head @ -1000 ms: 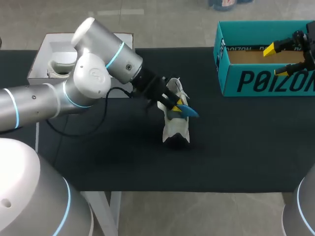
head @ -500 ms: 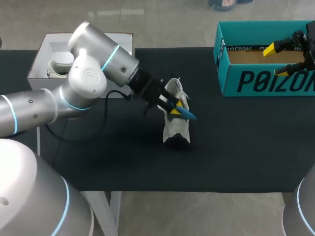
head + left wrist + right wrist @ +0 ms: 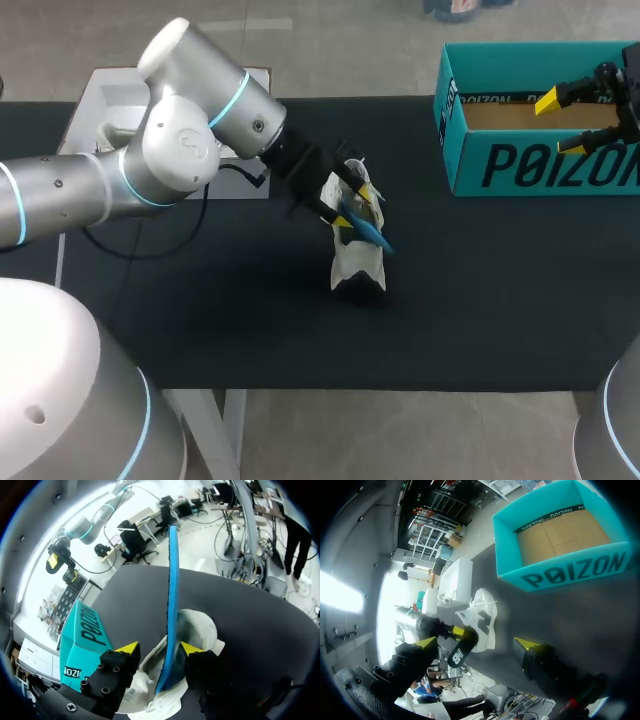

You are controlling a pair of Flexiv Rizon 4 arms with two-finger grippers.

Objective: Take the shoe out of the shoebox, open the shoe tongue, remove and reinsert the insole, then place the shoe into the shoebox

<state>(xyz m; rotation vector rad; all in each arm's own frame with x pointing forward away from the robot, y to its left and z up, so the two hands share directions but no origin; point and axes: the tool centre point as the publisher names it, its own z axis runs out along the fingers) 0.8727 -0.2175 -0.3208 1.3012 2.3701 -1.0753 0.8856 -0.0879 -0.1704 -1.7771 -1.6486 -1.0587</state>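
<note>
Head view: the white shoe (image 3: 357,265) sits near the middle of the black bench (image 3: 480,310), well apart from the teal shoebox (image 3: 530,165) at the far right corner. The left claw (image 3: 354,207) is at the shoe's opening, and the blue insole (image 3: 372,232) slants out past it. The right claw (image 3: 562,124) hangs over the open shoebox, spread wide and holding nothing. A white box (image 3: 85,125) stands at the far left, partly hidden behind the left arm.

Left wrist view: here the insole shows edge-on, a thin strip rising out of the shoe's mouth through the middle of the claw, its lower end down among the white fabric. The head view does not show this. Whether the claw truly pinches the insole, alone or with a fold of the shoe, I cannot tell.

Right wrist view: this one looks straight into the shoebox and shows it holds nothing but its brown floor. The shoe is ahead, beyond the spread claw.

The insole looks thin, light and bendy. It would likely buckle if pushed from its far end, so a hold low down near the shoe seems best. The shoe seems soft and light, apt to tip or slide. Its heel collar looks the firmest place to grip.
</note>
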